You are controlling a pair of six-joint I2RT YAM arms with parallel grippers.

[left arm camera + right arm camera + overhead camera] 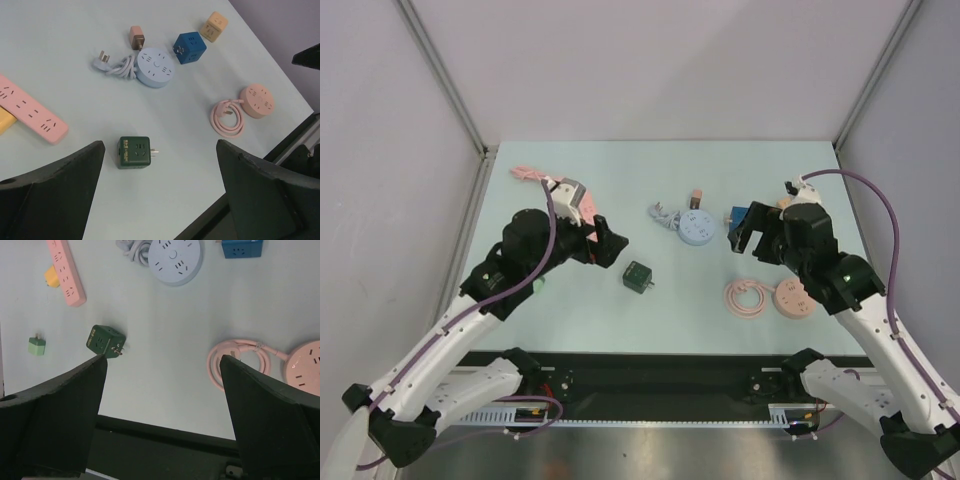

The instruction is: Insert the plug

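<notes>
A dark green cube adapter [639, 276] with metal prongs lies on the table between the arms; it also shows in the left wrist view [134, 152] and the right wrist view [104, 341]. A blue round power strip [697, 228] with a white plug [660, 212] on its cord lies behind it. My left gripper [605, 242] hovers left of the green cube, open and empty [161, 165]. My right gripper [745, 228] hovers at the right, open and empty [162, 360], partly hiding a blue cube socket [189, 47].
A pink long power strip [32, 115] lies at the left with a yellow piece [51, 276] beside it. A pink round strip [794, 300] with a coiled cord [748, 298] lies front right. A small pink adapter [696, 196], an orange cube [214, 26] and a small light green adapter [36, 345] also lie about.
</notes>
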